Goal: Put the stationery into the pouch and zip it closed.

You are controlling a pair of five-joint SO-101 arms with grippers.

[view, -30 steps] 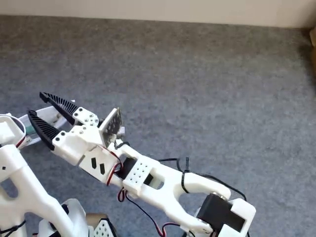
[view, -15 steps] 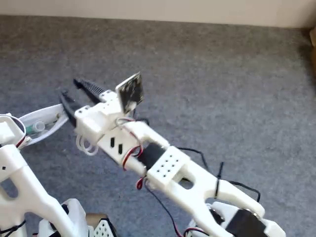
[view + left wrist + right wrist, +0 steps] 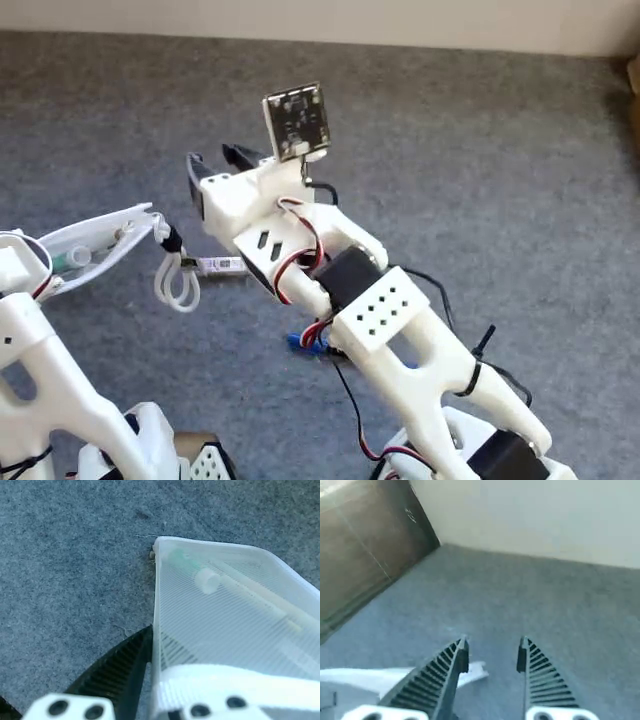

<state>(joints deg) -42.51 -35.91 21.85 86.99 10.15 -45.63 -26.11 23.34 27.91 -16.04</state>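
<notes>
Left hand (image 3: 152, 650) clamps pouch (image 3: 95, 242); its length points rightward.

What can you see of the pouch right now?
The pouch is a flat, see-through white mesh bag with a white edge band. Long pale sticks, likely pens, a green piece and a white cap show through its side. The left claw grips one end, with its black finger against the wall. The far end points out over the grey carpet, where a black tab and a white cord loop hang from it. Whether the zip is shut cannot be told.
</notes>
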